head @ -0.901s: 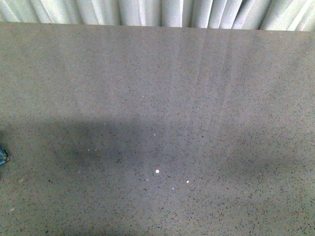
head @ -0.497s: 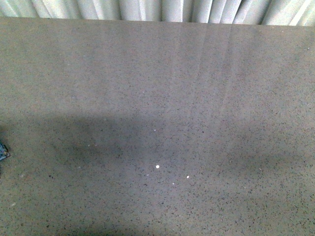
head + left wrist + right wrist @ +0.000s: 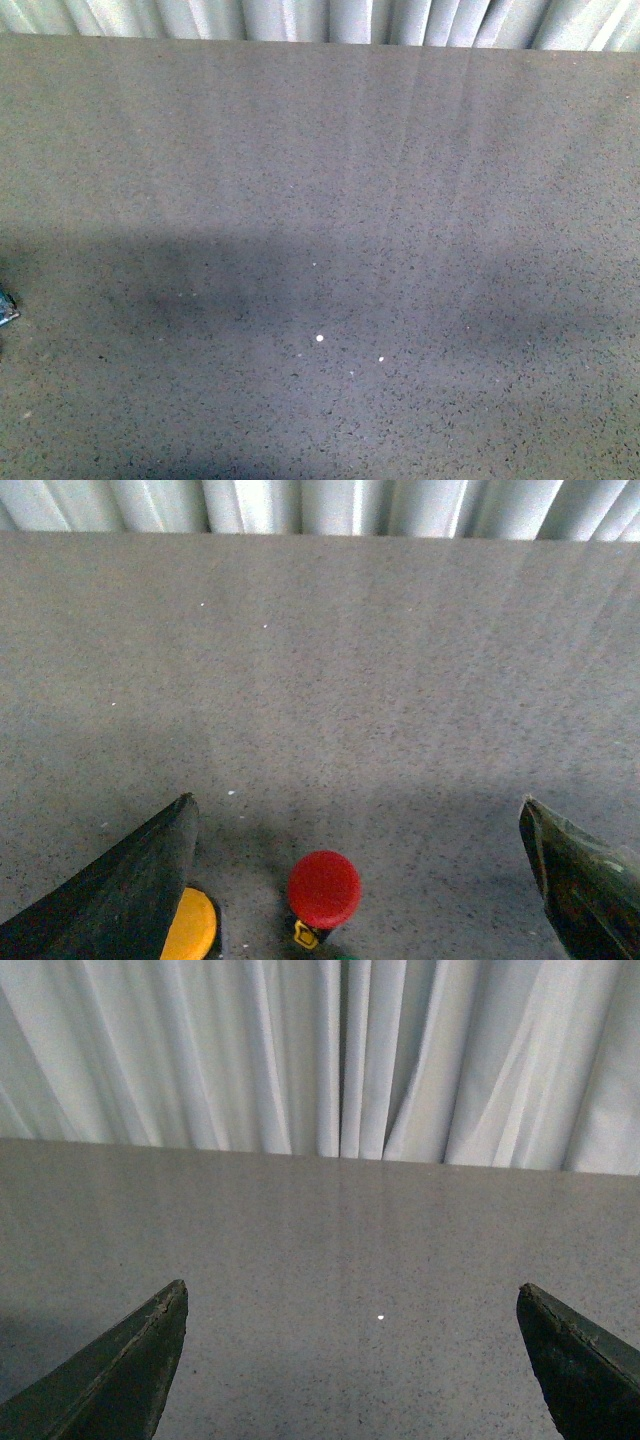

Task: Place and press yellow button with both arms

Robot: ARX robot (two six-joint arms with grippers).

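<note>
Left end effector (image 3: 355, 802) hangs wide open and empty over the bench (image 3: 380, 660), probably lining up a pick. The yellow button (image 3: 192, 925) sits on the bench just beside a red button (image 3: 324, 887), half hidden behind that end effector and cut by the frame edge. Right end effector (image 3: 351, 1288) is spread wide too, holding nothing, likely waiting to press. Front view shows neither arm; a blue scrap (image 3: 6, 308) at its left edge is too clipped to identify.
</note>
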